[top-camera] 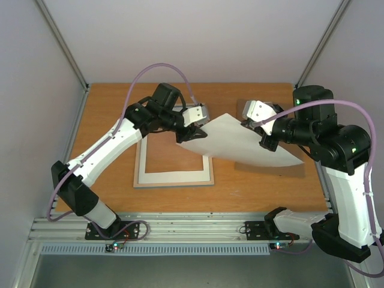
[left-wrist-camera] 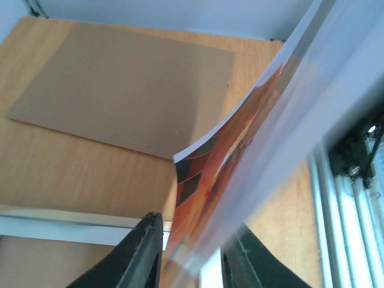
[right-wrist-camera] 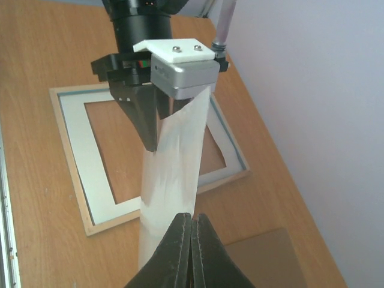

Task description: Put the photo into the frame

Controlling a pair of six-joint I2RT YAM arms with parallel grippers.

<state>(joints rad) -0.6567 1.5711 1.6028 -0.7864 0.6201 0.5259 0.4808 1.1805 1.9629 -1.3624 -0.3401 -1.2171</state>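
I log the positioning step: photo [top-camera: 240, 143] aloft, one end clenched in right pincer [top-camera: 267, 142], other between left pincer's [top-camera: 195, 134] jaws, grip I cannot tell; frame [top-camera: 174, 178] below left pincer; next needs level lowering into it.

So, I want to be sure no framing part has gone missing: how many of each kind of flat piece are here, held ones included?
photo: 1
frame: 1
white mat: 1
brown backing board: 1
Total: 4
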